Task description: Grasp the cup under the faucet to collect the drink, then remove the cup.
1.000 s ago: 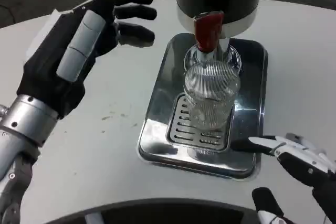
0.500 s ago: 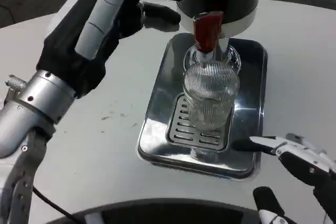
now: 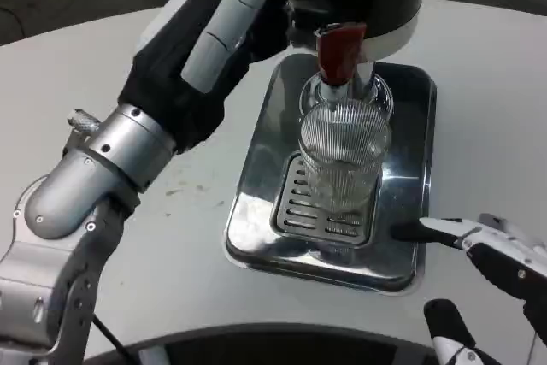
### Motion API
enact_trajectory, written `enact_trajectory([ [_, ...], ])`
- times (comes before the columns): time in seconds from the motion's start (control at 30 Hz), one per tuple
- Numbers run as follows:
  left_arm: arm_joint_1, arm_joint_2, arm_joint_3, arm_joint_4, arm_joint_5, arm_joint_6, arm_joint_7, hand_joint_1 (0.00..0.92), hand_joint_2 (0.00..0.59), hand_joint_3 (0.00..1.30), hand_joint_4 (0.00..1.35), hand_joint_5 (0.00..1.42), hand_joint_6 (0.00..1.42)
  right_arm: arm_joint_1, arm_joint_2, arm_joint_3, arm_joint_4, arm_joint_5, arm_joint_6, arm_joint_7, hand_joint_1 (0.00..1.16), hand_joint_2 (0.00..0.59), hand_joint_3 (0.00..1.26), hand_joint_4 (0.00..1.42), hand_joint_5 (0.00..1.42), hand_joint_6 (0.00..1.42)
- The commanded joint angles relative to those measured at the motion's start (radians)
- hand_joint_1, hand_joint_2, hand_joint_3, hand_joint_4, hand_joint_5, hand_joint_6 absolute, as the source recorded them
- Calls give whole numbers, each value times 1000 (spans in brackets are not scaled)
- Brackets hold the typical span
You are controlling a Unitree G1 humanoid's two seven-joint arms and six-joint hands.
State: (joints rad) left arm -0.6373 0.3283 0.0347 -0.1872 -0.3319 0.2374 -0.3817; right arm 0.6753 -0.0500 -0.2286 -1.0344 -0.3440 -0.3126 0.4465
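Head view: the ribbed cup point(image 3: 344, 156) is sitting under the red faucet point(image 3: 339, 50) at centre, apparently empty and ungrasped. The left hand point(image 3: 224, 36) is hovering at upper left, its fingers raised by the dispenser; the right hand point(image 3: 500, 267) is waiting spread, holding nothing, at lower right. Filling and removal are both remaining.

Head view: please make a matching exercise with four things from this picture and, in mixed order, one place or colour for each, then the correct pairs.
Things:
1. cup
2. faucet lever
3. left hand
4. right hand

Places or colours:
A. red
B. raised beside the dispenser, upper left
C. on the slotted grate of the tray, under the faucet
D. low at the tray's right corner

Pairs: 1-C, 2-A, 3-B, 4-D
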Motion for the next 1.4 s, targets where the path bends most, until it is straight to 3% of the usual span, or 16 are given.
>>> enact_trajectory([
  [0.03,-4,-12,-19,16,27,1,-9,95,93,415,372,503,485,11,1,-2,-13,14,6,-14,509,565,299,258,183,64],
  [0.37,-3,-43,-43,55,52,-19,-22,96,97,415,372,502,484,1,-1,5,-13,7,20,-13,510,565,299,265,184,65],
  [0.83,-27,-22,-59,169,59,-117,-176,49,90,374,271,332,225,-12,-1,23,-13,-6,43,-14,510,565,299,266,184,65],
  [1.4,-28,3,-43,240,28,-162,-297,16,99,337,249,316,221,-29,0,46,-13,-22,62,-15,510,565,301,266,184,65],
])
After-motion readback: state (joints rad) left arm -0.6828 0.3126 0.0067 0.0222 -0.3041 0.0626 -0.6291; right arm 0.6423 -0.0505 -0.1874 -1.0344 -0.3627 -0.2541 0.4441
